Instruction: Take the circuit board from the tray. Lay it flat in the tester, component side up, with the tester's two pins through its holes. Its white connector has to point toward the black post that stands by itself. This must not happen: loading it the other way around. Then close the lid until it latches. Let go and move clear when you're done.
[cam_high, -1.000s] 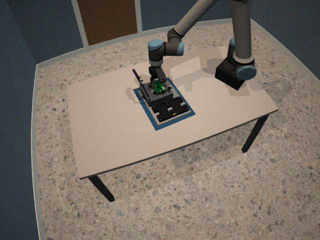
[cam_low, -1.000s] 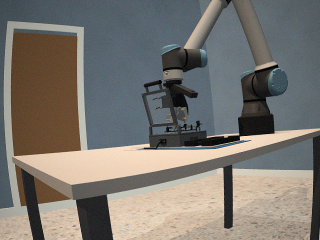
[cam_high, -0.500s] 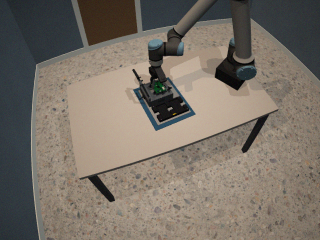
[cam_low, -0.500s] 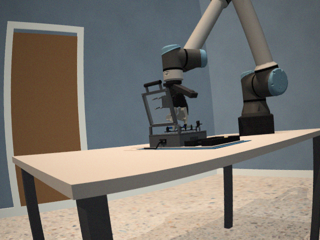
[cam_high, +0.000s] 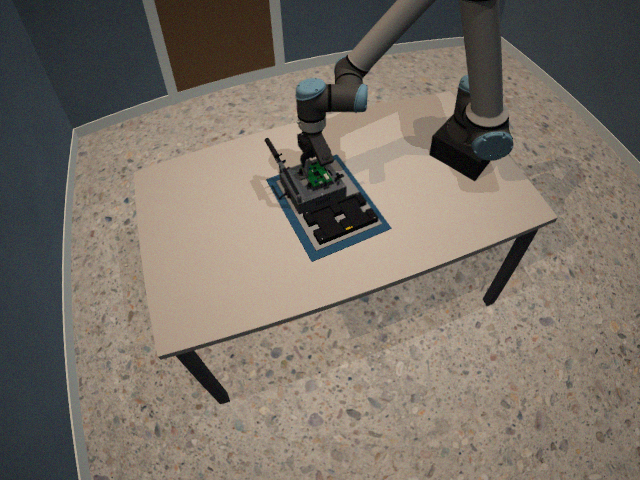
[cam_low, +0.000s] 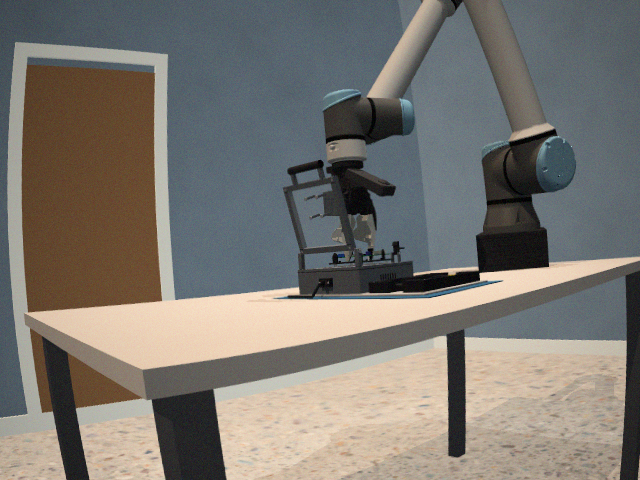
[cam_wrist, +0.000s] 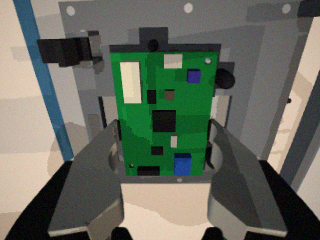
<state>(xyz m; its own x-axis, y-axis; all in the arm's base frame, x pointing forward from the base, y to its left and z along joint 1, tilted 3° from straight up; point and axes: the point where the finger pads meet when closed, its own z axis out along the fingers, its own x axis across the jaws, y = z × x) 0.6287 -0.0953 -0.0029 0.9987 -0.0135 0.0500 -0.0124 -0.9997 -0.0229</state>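
Note:
The green circuit board (cam_wrist: 142, 120) (cam_high: 316, 176) lies component side up on the grey tester (cam_wrist: 265, 45) (cam_high: 320, 196) (cam_low: 330, 282). Its long cream-white connector (cam_wrist: 131, 82) is near the upper left corner in the wrist view. A round black post (cam_wrist: 225, 78) stands beyond the right edge, and a black block (cam_wrist: 65, 51) is at the upper left. My gripper (cam_wrist: 163, 121) (cam_low: 358, 253) points down and is shut on the board, one fingertip at each long edge. Its pad contact is partly hidden. The tester's lid (cam_low: 294, 219) (cam_high: 273, 150) stands open.
The black tray (cam_high: 356, 210) (cam_low: 439, 281) lies beside the tester, with no board in it. Both are inside a blue-edged mat (cam_high: 350, 242). The raised lid frame and its handle (cam_low: 305, 166) stand close to my gripper. A short cable (cam_low: 313, 290) leaves the tester's side.

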